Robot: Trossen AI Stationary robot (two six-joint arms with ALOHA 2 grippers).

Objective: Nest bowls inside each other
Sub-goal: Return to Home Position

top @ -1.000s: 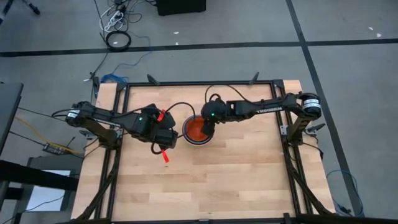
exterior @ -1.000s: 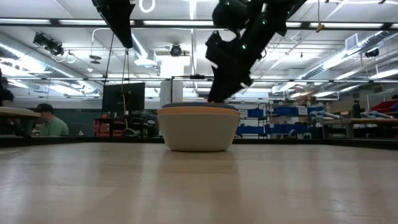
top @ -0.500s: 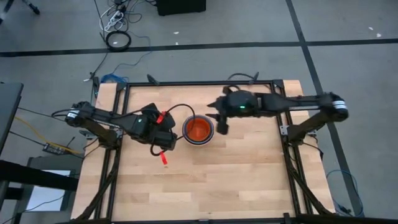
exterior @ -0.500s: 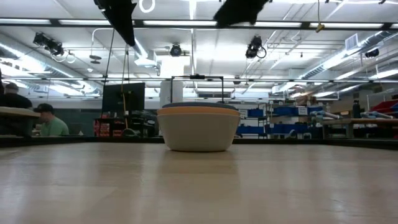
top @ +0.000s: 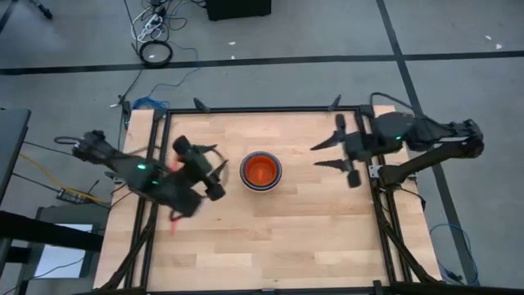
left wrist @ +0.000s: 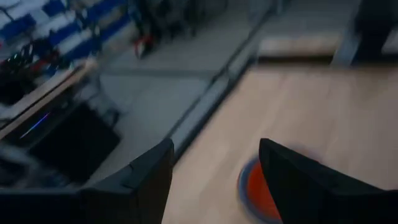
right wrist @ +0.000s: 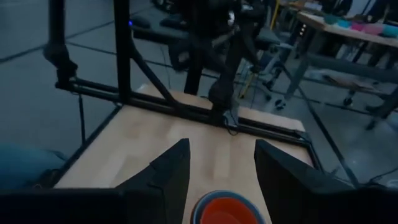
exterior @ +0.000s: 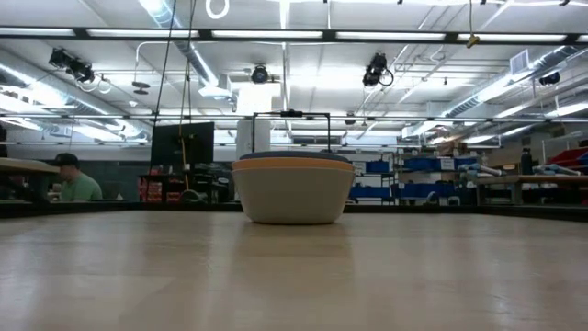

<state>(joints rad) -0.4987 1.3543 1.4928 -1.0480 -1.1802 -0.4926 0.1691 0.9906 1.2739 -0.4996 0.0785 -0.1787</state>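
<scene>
Left gripper point(left wrist: 214, 149) and right gripper point(right wrist: 221, 146) part open, empty. Ahead of both, well apart: nested stack of round plastic bowls point(top: 260, 171), orange inside uppermost. Probably light, stiff, slippery; best pinched over the rim.

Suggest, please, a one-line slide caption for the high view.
Nested bowls, orange topmost, at the table's centre; left gripper and right gripper open, clear of them on either side.

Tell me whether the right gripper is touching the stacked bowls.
Apart. The high view shows the right gripper off to the side, with bare table between it and the stacked bowls.
</scene>
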